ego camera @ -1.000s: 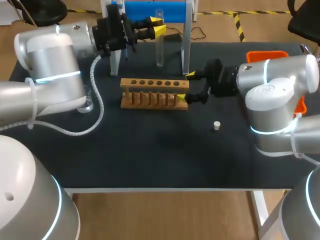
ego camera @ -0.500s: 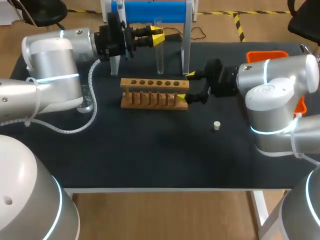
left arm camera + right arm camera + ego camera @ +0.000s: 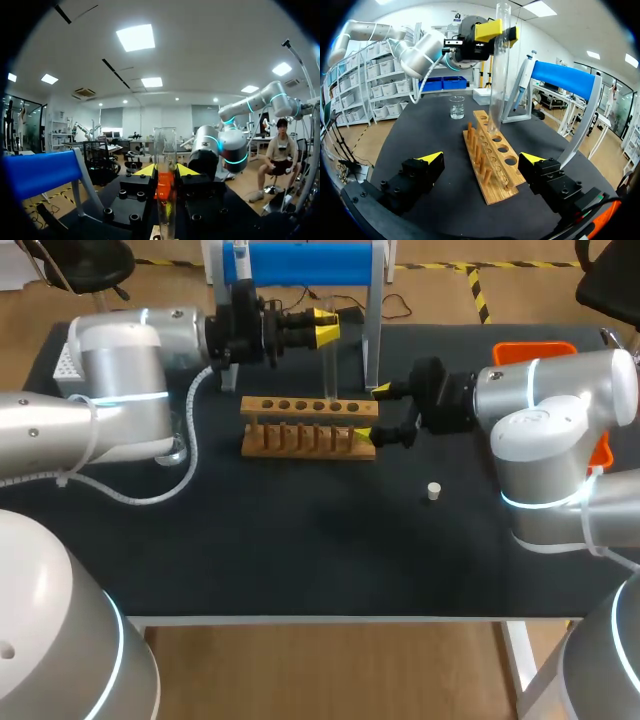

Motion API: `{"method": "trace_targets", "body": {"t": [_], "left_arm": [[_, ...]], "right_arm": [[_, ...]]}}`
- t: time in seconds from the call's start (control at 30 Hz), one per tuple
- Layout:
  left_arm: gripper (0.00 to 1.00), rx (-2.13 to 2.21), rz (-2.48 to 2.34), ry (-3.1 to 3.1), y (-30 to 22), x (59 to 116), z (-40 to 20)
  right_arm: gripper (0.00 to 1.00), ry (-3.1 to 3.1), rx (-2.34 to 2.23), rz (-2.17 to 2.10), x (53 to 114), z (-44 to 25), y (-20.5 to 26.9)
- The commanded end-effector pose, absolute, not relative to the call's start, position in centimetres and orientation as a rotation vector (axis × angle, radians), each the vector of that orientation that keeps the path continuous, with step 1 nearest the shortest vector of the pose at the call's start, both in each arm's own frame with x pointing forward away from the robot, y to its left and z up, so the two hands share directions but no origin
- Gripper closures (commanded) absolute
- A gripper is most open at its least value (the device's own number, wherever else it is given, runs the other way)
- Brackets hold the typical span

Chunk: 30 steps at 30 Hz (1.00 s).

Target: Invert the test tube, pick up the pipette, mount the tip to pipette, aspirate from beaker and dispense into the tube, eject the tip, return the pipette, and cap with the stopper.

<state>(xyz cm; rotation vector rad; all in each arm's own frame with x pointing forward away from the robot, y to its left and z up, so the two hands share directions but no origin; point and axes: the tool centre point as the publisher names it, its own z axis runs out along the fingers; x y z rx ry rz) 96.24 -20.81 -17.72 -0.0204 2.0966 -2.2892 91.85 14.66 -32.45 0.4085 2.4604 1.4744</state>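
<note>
A clear glass test tube [image 3: 330, 370] hangs upright, open end up, with my left gripper [image 3: 325, 327] shut on its upper part. Its rounded bottom sits just above the hole row of the wooden rack [image 3: 300, 406]. In the left wrist view the tube [image 3: 165, 145] rises between the yellow tips of the left gripper [image 3: 165, 171]. My right gripper [image 3: 372, 412] stands open around the rack's right end; in its own view the rack [image 3: 492, 165] lies between the wide-apart fingers of the right gripper [image 3: 481, 159], with the tube [image 3: 499, 70] beyond. A white stopper [image 3: 433, 491] lies on the mat.
The pipette [image 3: 240, 258] hangs on the blue-topped stand [image 3: 300, 262] at the back; the right wrist view shows this pipette [image 3: 522, 85] too. A glass beaker [image 3: 456, 107] stands left of the rack, mostly hidden by my left arm in the head view. An orange bin [image 3: 535, 348] sits back right.
My left arm has carried the tube to the right and nearer, from beside the stand to above the rack's holes. The right arm has not moved.
</note>
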Motion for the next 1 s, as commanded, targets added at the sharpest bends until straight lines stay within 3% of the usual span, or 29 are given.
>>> {"method": "trace_targets", "body": {"t": [0.03, 1.0], "left_arm": [[1.00, -0.022, -2.273, 2.121, -20.8, 96.2, -18.1], [1.00, -0.050, -2.198, 2.135, -20.3, 97.6, -20.2]], "right_arm": [[0.00, 2.461, 0.408, 1.475, 91.8, -32.5, 14.6], [0.00, 2.461, 0.408, 1.475, 91.8, -32.5, 14.6]]}}
